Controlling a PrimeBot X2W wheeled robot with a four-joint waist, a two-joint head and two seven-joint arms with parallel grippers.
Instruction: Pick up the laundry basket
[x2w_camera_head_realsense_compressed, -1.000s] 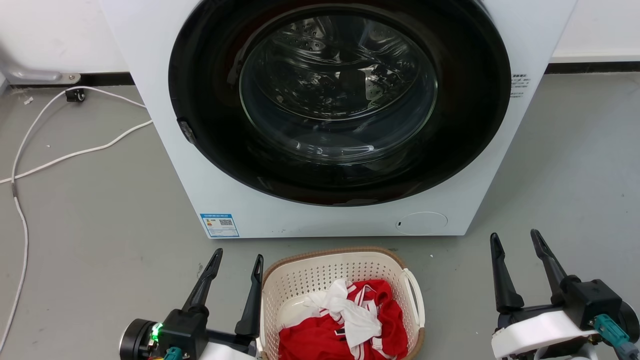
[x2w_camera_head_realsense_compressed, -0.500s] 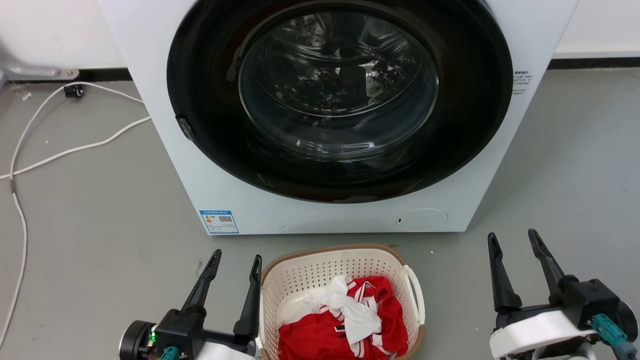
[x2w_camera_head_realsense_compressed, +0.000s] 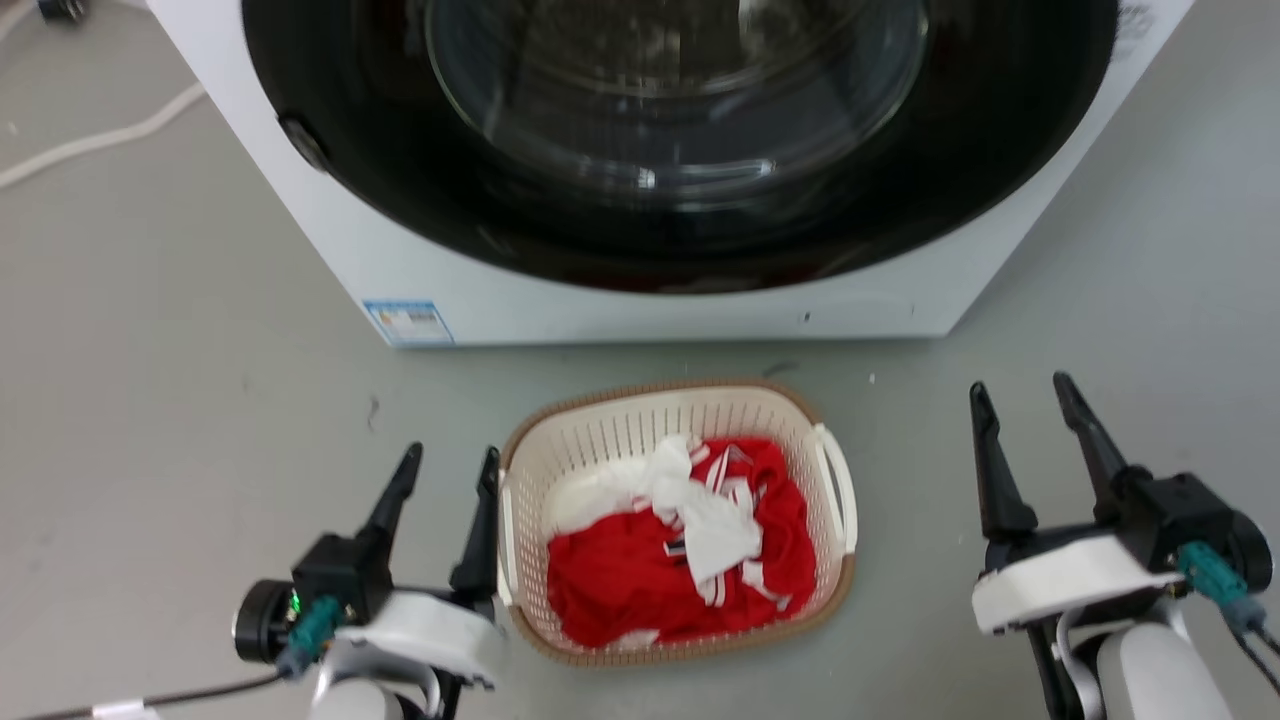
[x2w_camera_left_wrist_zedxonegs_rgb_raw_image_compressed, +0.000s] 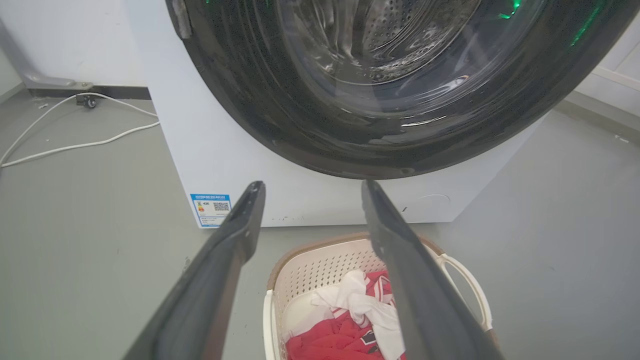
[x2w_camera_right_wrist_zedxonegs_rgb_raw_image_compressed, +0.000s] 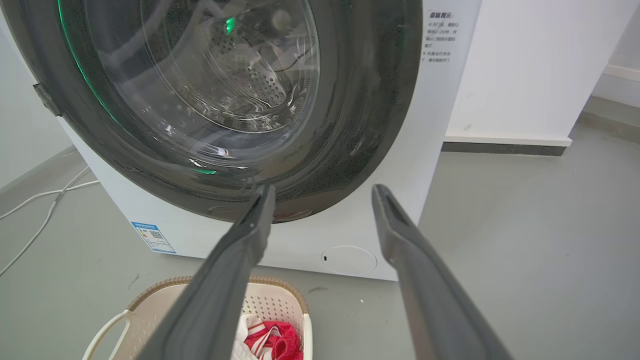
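Observation:
The laundry basket (x2w_camera_head_realsense_compressed: 610, 430) sits on the grey floor in front of the washing machine, cream and perforated with a brown rim and white side handles, holding red and white clothes (x2w_camera_head_realsense_compressed: 680, 550). My left gripper (x2w_camera_head_realsense_compressed: 450, 462) is open just beside the basket's left handle, with nothing between its fingers. My right gripper (x2w_camera_head_realsense_compressed: 1020, 392) is open and apart from the basket on its right. In the left wrist view the basket (x2w_camera_left_wrist_zedxonegs_rgb_raw_image_compressed: 320, 265) lies below the left gripper (x2w_camera_left_wrist_zedxonegs_rgb_raw_image_compressed: 310, 187). In the right wrist view the basket (x2w_camera_right_wrist_zedxonegs_rgb_raw_image_compressed: 275, 300) lies low and left of the right gripper (x2w_camera_right_wrist_zedxonegs_rgb_raw_image_compressed: 324, 189).
A white front-loading washing machine (x2w_camera_head_realsense_compressed: 650, 310) with a dark round glass door stands right behind the basket. White cables (x2w_camera_head_realsense_compressed: 90, 140) lie on the floor at the far left. A white wall base (x2w_camera_right_wrist_zedxonegs_rgb_raw_image_compressed: 505, 142) runs behind on the right.
The head camera has tilted down, so the whole scene has shifted up and the basket shows in full. Both grippers stay open at the basket's two sides.

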